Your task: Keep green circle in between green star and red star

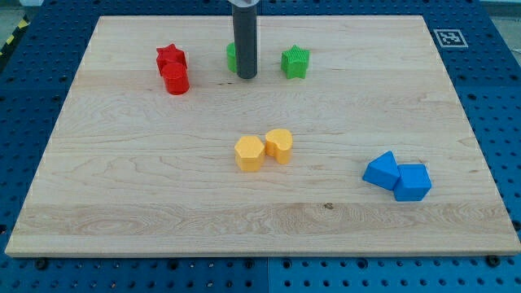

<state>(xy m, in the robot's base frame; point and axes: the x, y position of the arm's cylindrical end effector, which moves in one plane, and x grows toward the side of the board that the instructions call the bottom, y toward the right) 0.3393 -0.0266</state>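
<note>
The green circle (pixel 231 57) lies near the view's top, mostly hidden behind my rod, with only its left edge showing. My tip (pixel 247 76) rests on the board right at the circle's right side. The green star (pixel 295 62) lies a short way to the right of my tip. The red star (pixel 170 57) lies to the left, near the view's top left, touching a red cylinder (pixel 176 80) just below it. The green circle sits between the two stars, closer to the green star.
Two yellow blocks, a hexagon (pixel 249 153) and a rounder one (pixel 279 145), touch at the board's middle. Two blue blocks (pixel 383 170) (pixel 412 182) touch at the lower right. The wooden board (pixel 122 203) ends on a blue perforated table.
</note>
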